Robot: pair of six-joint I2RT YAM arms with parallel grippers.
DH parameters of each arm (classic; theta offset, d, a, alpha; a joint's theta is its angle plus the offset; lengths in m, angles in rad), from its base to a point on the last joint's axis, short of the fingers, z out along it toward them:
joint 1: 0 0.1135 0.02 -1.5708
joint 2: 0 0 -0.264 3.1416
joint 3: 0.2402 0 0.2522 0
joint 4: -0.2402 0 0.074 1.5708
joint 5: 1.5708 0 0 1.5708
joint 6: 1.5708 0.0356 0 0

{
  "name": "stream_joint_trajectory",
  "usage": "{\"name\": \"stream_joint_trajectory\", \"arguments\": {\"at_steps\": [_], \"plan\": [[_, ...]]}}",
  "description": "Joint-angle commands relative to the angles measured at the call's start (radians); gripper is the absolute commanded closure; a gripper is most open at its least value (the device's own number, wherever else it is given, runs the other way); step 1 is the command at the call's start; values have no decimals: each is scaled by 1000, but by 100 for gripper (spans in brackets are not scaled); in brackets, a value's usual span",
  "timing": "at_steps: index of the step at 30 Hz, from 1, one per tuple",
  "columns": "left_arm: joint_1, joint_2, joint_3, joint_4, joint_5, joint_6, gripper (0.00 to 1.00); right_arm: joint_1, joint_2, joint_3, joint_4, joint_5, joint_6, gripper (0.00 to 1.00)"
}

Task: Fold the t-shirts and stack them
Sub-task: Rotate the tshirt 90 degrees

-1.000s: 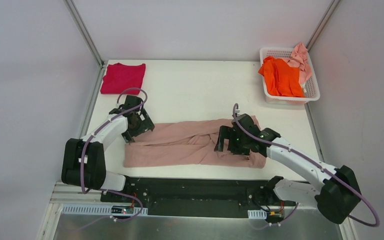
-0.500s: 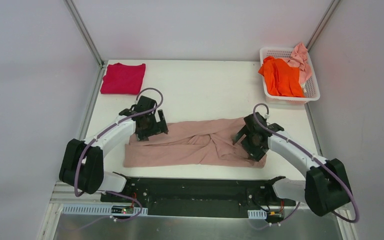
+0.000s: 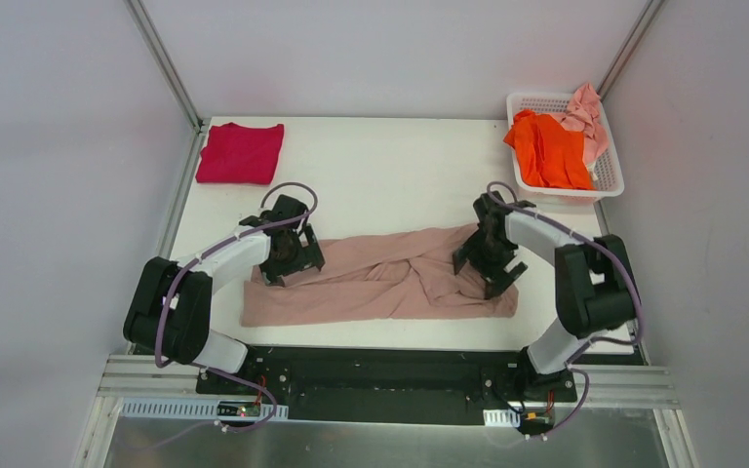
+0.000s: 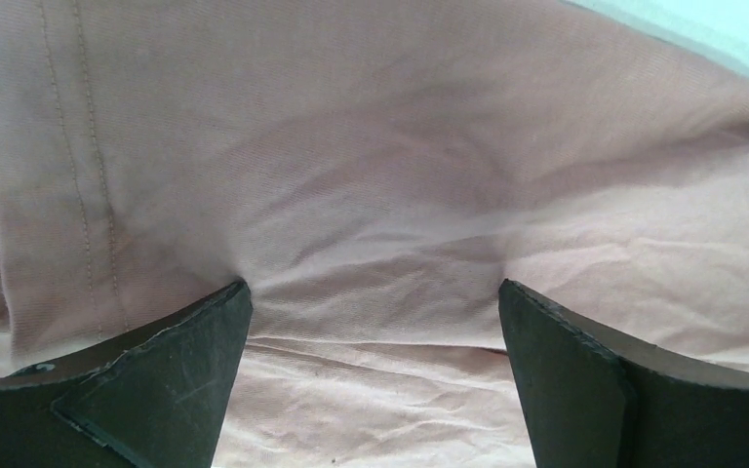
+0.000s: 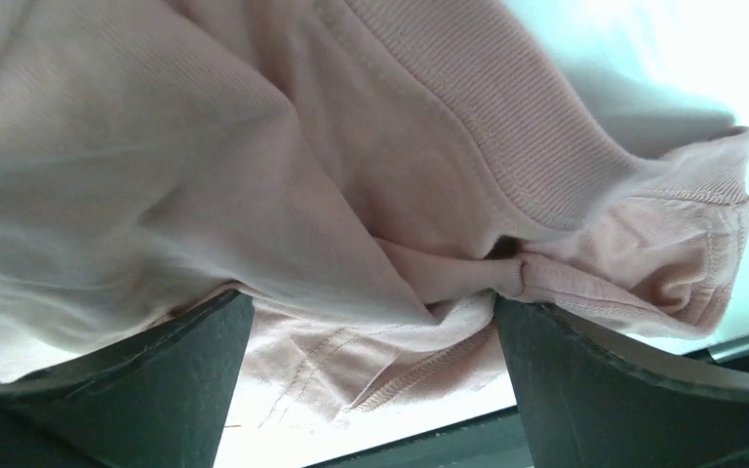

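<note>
Top external view: the beige tee (image 3: 380, 285) lies as a long crumpled band across the near table (image 3: 390, 175), the left gripper (image 3: 287, 257) over its left end and the right gripper (image 3: 488, 272) over its right end. Both wrist views show jaws spread wide, tips against the cloth, nothing clamped. The crimson tee (image 3: 240, 153) lies folded at the far-left corner; the orange tee (image 3: 548, 149) and pink tee (image 3: 588, 115) sit in the basket (image 3: 609, 185), far right.

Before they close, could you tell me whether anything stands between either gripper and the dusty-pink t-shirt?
Nothing visible does. The left gripper and the right gripper are both open and right at the dusty-pink t-shirt, whose cloth fills the gap between their fingers.
</note>
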Motion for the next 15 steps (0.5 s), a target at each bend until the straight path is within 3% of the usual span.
{"name": "stream_joint_trajectory", "arguments": {"at_steps": [1,7,15], "plan": [[6,-23,-44,-5,49,-112,1,-27,236,186,238,83,-71,1],[-40,-104,-58,13,49,-205,1,-34,541,628,190,30,-132,1],[-123,24,26,109,127,-261,1,-36,936,1293,53,-200,-128,1]]}}
